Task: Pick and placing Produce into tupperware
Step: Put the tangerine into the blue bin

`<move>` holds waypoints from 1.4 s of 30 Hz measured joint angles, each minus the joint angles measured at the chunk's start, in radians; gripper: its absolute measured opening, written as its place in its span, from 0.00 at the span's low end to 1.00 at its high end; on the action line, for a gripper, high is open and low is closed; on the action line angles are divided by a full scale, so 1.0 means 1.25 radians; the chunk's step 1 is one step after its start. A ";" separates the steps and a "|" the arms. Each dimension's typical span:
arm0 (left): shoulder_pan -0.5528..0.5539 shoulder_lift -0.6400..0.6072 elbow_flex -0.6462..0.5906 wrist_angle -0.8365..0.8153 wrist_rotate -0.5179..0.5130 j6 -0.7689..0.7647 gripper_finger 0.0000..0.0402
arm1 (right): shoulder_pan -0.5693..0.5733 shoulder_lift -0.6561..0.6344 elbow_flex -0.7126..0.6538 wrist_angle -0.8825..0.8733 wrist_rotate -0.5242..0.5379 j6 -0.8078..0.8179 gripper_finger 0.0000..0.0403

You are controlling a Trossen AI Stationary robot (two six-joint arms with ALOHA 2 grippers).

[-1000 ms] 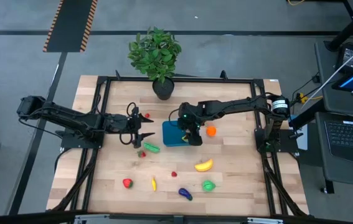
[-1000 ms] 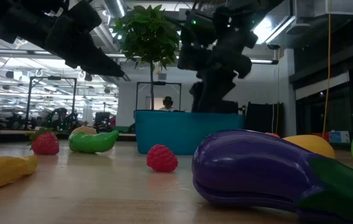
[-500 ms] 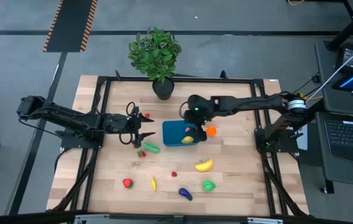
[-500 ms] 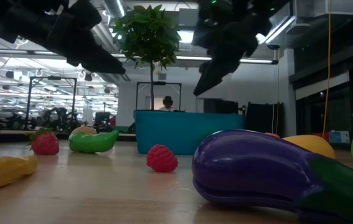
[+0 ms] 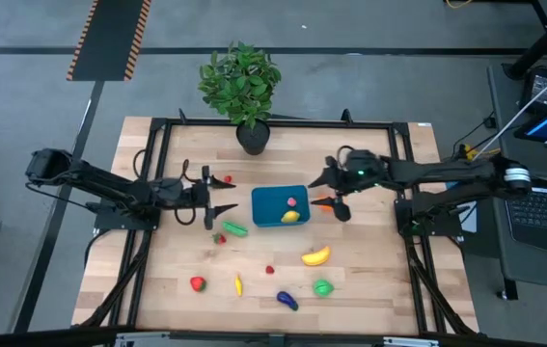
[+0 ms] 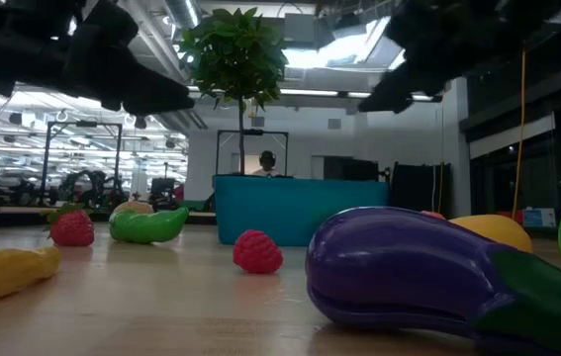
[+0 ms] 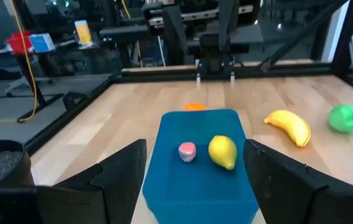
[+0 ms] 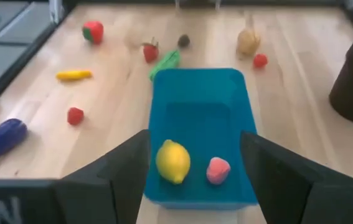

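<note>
Both arms are reaching in high over the desk (image 5: 369, 289), left jaws (image 5: 213, 196) & right jaws (image 5: 330, 191) gaping open, empty, flanking the teal tupperware (image 5: 265, 207). Inside it are lying 2 produce pcs: 1 lemon (image 5: 291, 216), 1 pink piece (image 5: 291, 201). An orange piece (image 5: 323, 202) is sitting just beside the right jaws.

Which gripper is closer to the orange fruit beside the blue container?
The right. The right gripper hangs open right at the orange fruit, while the left gripper waits open across the tupperware.

Tupperware (image 5: 275, 205) open from above; plant pot (image 5: 253, 137) stands behind.
</note>
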 joint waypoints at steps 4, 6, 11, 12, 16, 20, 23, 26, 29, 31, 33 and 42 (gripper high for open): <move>0.000 -0.033 -0.017 -0.009 0.002 0.000 0.65 | 0.000 -0.101 -0.077 0.050 -0.002 -0.001 0.62; -0.001 -0.051 -0.017 -0.022 0.017 -0.003 0.65 | -0.004 -0.142 -0.115 0.081 -0.002 -0.002 0.62; -0.001 -0.079 -0.016 -0.042 0.052 0.000 0.65 | -0.028 -0.224 -0.196 0.124 -0.022 -0.005 0.62; -0.001 -0.083 -0.016 -0.058 0.052 0.000 0.65 | -0.034 -0.237 -0.205 0.124 -0.021 -0.005 0.62; -0.001 -0.090 -0.016 -0.092 0.053 -0.030 0.65 | -0.060 -0.281 -0.226 0.125 -0.027 -0.007 0.62; -0.001 -0.090 -0.016 -0.097 0.053 -0.036 0.65 | -0.097 -0.318 -0.256 0.118 -0.051 -0.020 0.61; -0.001 -0.090 -0.016 -0.097 0.053 -0.036 0.65 | -0.126 -0.334 -0.279 0.106 -0.053 -0.004 0.60; -0.001 -0.090 -0.016 -0.097 0.053 -0.036 0.65 | -0.147 -0.333 -0.287 0.099 -0.043 0.036 0.58; -0.001 -0.090 -0.016 -0.097 0.053 -0.036 0.65 | -0.153 -0.331 -0.288 0.092 -0.043 0.093 0.58; -0.001 -0.090 -0.016 -0.097 0.052 -0.036 0.65 | -0.153 -0.331 -0.288 0.093 -0.042 0.120 0.58; -0.001 -0.090 -0.016 -0.097 0.048 -0.036 0.65 | -0.153 -0.331 -0.288 0.092 -0.042 0.124 0.58; 0.014 -0.090 -0.016 -0.097 0.034 -0.037 0.65 | -0.153 -0.329 -0.282 0.064 0.001 0.145 0.56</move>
